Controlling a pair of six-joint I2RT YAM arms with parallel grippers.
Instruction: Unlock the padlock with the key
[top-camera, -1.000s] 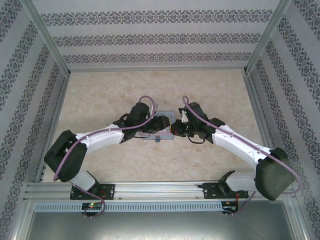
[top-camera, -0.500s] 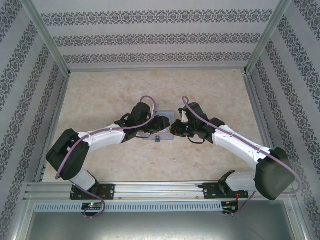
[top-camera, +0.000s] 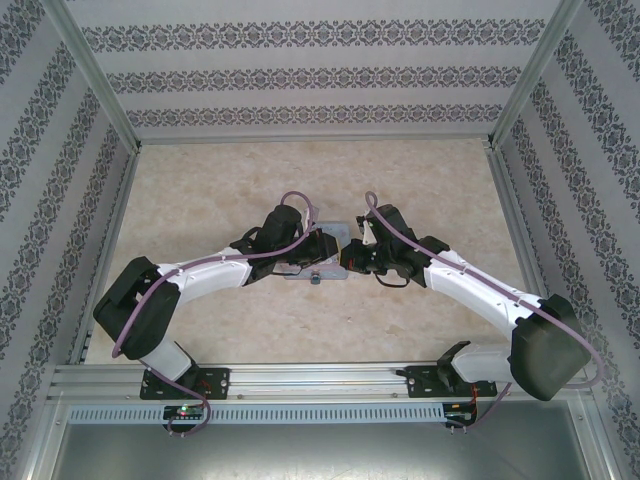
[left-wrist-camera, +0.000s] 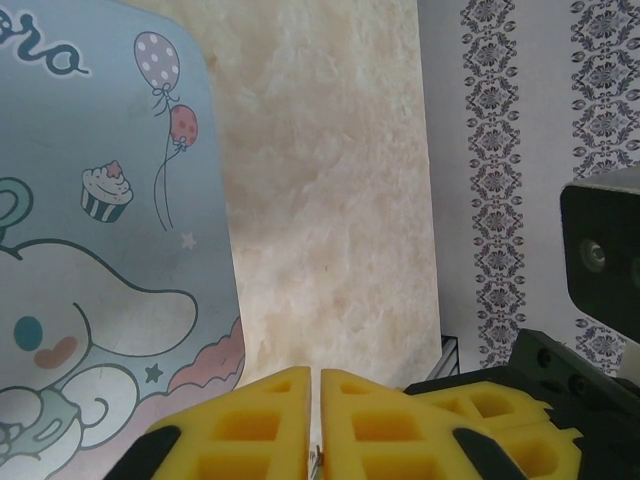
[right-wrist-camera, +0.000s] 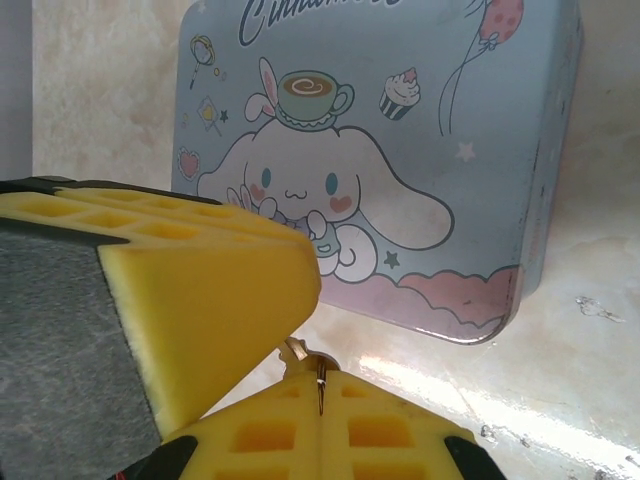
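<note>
Two arms met over the middle of the table, one claw on each, tip to tip. The left claw (left-wrist-camera: 315, 375) was clenched. Its two yellow fingers were pressed together, with one thin dark sliver of metal, the key (right-wrist-camera: 320, 388), nipped edge-on between their tips. The right claw (top-camera: 346, 258) was clenched too; it gripped the key. In the right wrist view one broad yellow finger (right-wrist-camera: 200, 290) of the left claw sat close against the right claw's tips. One small brassy piece (right-wrist-camera: 293, 350) poked out from under it, right by the key's end. One pale blue cartoon-dog tin (right-wrist-camera: 400, 150) lay flat just beyond both claws, ahead and left of the left claw and straight ahead of the right. The beige marbled table (left-wrist-camera: 330, 200) stretched on past the tips.
</note>
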